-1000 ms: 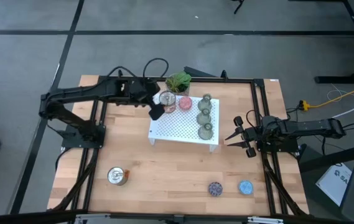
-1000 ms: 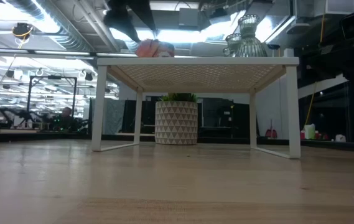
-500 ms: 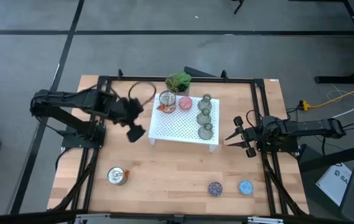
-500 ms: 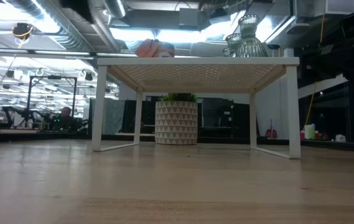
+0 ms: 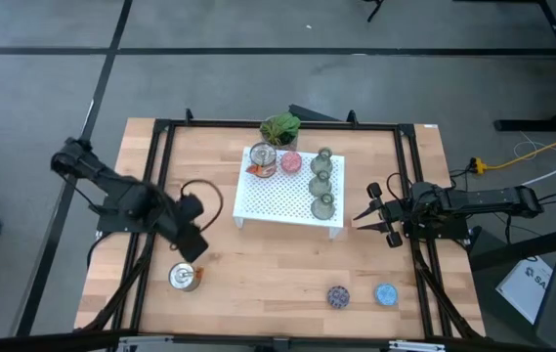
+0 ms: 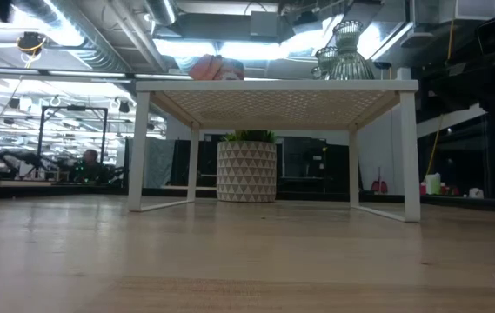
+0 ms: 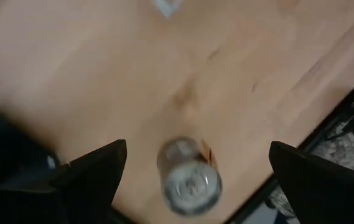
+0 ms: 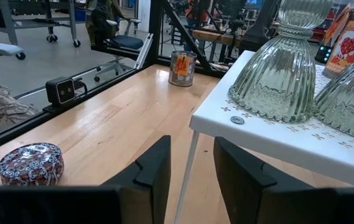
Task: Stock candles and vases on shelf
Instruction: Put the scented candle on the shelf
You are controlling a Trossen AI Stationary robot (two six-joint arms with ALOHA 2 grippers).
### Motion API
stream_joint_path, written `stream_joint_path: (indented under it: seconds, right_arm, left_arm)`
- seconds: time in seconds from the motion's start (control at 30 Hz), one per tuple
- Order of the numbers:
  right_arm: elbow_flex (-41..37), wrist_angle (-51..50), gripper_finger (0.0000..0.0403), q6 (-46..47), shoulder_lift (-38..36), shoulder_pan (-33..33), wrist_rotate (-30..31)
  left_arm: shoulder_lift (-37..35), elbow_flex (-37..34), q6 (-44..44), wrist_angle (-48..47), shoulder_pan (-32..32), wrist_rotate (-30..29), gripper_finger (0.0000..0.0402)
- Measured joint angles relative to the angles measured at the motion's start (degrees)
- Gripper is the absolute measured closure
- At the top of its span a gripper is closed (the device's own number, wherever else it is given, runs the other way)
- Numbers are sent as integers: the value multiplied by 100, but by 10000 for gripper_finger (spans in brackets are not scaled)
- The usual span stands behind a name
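Bearing shelf [image 5: 282, 200], wooden table [image 5: 278, 269], grey floor [image 5: 43, 88]

Hardly any writing could be read. In the high view, a white box [image 5: 536, 284] on the floor at about four o'clock from the table bore dark letters that looked like "SA". The orange label on the silver candle tin [image 8: 182, 68] and the red-and-orange printed card [image 8: 349, 37] on the shelf carried print too small to make out.
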Motion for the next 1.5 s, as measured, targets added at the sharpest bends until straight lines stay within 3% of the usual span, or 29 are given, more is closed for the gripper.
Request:
stream_joint_path:
  seconds: [0.2, 0.43, 0.87, 1.5]
  right_arm:
    - [0, 0, 279, 0, 0, 0, 0]
    - [0, 0, 279, 0, 0, 1, 0]
    - [0, 0, 279, 0, 0, 2, 0]
    - [-1, 0, 279, 0, 0, 1, 0]
  left_arm:
    - [0, -468, -1481, -12, -738, 339, 11]
    - [2, -1227, -2562, 361, -1370, 360, 11]
    - [4, -2416, -2540, 2586, -1886, 202, 11]
    - [4, -2971, -2222, 3273, -1939, 253, 11]
